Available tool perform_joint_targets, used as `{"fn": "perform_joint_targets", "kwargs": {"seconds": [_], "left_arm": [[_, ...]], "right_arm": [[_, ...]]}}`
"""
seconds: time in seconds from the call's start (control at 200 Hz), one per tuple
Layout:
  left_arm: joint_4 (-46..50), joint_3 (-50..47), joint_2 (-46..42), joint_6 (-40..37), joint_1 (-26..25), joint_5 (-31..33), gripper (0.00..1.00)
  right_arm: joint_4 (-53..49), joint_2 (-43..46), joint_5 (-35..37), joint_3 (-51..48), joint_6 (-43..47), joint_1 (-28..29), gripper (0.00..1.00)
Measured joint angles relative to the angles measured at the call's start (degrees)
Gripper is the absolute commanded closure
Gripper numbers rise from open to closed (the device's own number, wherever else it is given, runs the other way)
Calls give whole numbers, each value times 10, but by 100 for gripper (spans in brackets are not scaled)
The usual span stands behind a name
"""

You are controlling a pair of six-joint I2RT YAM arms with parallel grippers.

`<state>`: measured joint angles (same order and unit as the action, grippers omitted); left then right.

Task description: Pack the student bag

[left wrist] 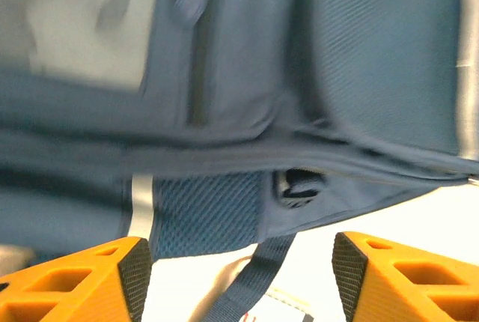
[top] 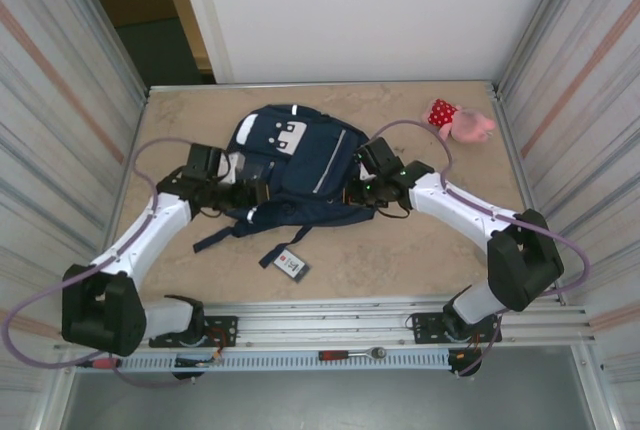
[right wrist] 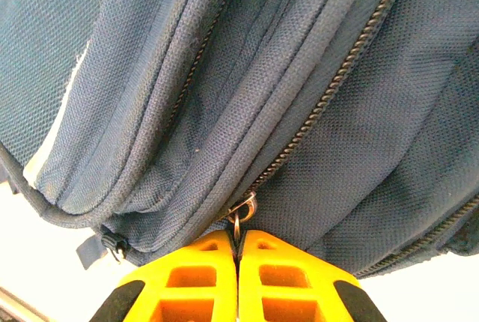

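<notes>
Gaping with nothing between its jaws, the left gripper point(left wrist: 241, 268) faces the student bag point(left wrist: 359, 60), lying flat just ahead of its tips. Further right, the right gripper point(right wrist: 238, 253) is clenched on the zipper pull point(right wrist: 241, 208) at its tip. Soft, floppy fabric will likely sag; the pull seems the surest hold.

Setting: a robot test cell in a lab or workshop. Evidence: corrugated metal walls point(top: 60, 120) on both sides, a plain white back panel point(top: 380, 10), and a beige table point(top: 420, 250) with two robot arms point(top: 455, 205) bolted to an aluminium rail point(top: 330, 322) at its near edge. Loose cables point(top: 137, 155) trail from the arms, and a ratchet wrench point(top: 352, 354) lies by the rail.
</notes>
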<state>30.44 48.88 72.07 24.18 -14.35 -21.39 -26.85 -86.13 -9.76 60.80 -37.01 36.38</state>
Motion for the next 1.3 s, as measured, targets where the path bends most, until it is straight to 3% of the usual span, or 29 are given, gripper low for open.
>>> {"fn": "perform_joint_targets", "kwargs": {"seconds": [0.235,0.541,0.746,0.852,0.997,1.132,1.298], "left_arm": [[-77,-26,103,114,2,0,27],[-124,146,274,131,38,-11,27],[-147,195,250,138,39,-11,26],[-143,146,177,162,9,-8,27],[-143,69,99,235,-90,-5,32],[-161,21,102,317,-152,5,34],[-218,11,133,388,-166,18,40]], "right_arm": [[16,0,-14,-12,-21,19,100],[88,-47,-23,-5,-77,67,100],[104,-97,-36,41,-97,83,100],[108,-108,-38,52,-106,88,100],[108,-110,-40,52,-106,88,100],[107,-110,-40,52,-106,88,100],[99,-110,-40,53,-106,88,100]]}}
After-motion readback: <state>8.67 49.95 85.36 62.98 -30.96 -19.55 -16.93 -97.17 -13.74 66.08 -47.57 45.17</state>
